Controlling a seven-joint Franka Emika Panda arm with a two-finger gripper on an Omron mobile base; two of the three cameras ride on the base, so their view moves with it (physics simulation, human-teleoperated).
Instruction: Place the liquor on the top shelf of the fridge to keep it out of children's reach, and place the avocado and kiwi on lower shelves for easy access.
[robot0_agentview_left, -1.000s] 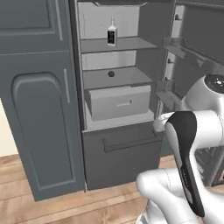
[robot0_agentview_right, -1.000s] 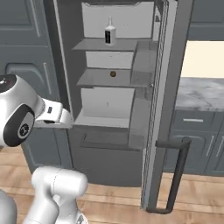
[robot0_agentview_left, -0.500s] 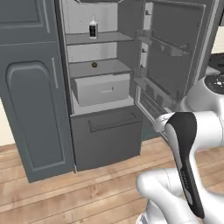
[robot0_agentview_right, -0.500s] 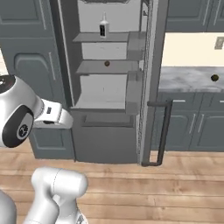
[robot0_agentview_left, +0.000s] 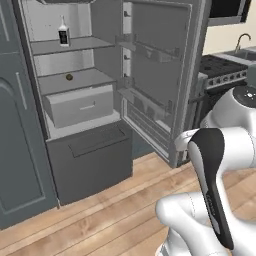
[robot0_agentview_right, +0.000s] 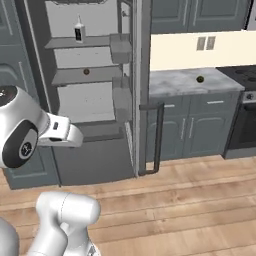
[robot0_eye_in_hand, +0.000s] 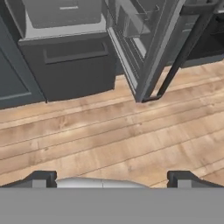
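Base shifted right since earlier; liquor (robot0_agentview_left: 63, 31) black label unreadable, on fridge (robot0_agentview_left: 90, 145) top shelf (robot0_agentview_left: 75, 45); pincer (robot0_eye_in_hand: 112, 177) open, empty.

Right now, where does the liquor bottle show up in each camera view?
Left base view: liquor upper left, standing on the fridge's top shelf.
Right base view: upper left, on that same shelf.
Hand view: not in it.
Shared landmark: the open fridge door, whose handle the hand view shows.

The white arm (robot0_agentview_left: 215, 165) is folded close over its base, elbow bent. Its gripper (robot0_eye_in_hand: 111, 177) points down, apparently tilted forward, its 2 fingertips (robot0_eye_in_hand: 41, 178) spread wide apart with nothing between them.
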